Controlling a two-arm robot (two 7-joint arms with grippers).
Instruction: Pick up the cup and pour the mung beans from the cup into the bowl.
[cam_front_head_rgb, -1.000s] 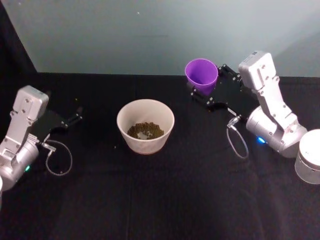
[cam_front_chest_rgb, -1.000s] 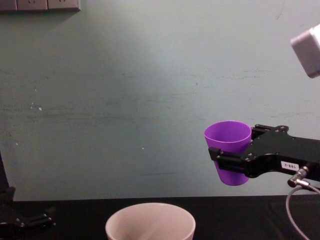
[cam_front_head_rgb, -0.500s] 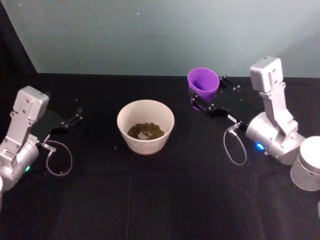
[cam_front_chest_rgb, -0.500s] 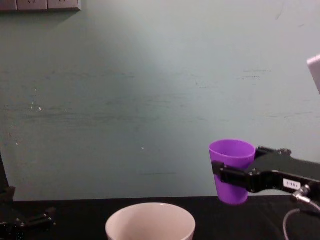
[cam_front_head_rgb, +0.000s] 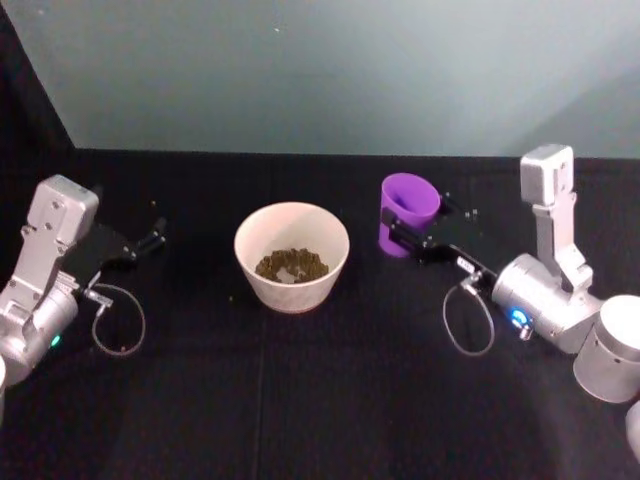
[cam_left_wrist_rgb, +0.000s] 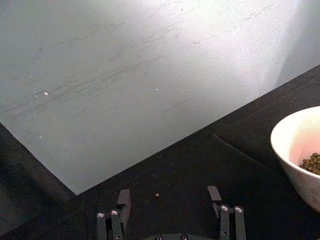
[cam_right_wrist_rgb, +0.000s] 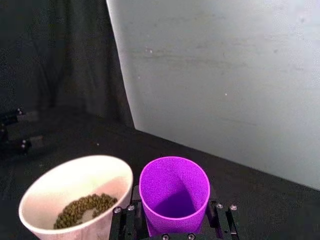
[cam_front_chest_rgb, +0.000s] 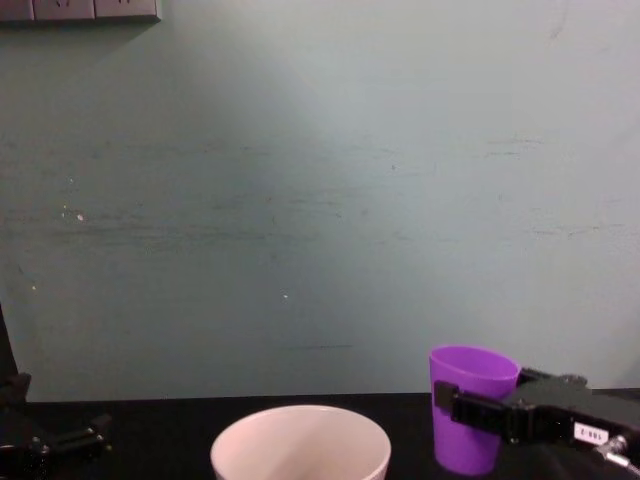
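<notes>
In the head view, right of centre, the small purple plastic cup (cam_front_head_rgb: 407, 212) stood upright, low over the black table (cam_front_head_rgb: 300, 400), clamped between the closed fingers of the right gripper (cam_front_head_rgb: 410, 228). Just left of it sat the wide white bowl (cam_front_head_rgb: 291, 254) with the olive-brown mung beans (cam_front_head_rgb: 291, 266) inside. At the left edge, the left gripper (cam_front_head_rgb: 150, 238) rested spread open, holding nothing.

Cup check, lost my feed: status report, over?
Right gripper shut on the cup, upright, empty, low beside the bowl. Mung beans in the bowl. Left gripper open, parked left. Nothing in the way.
</notes>
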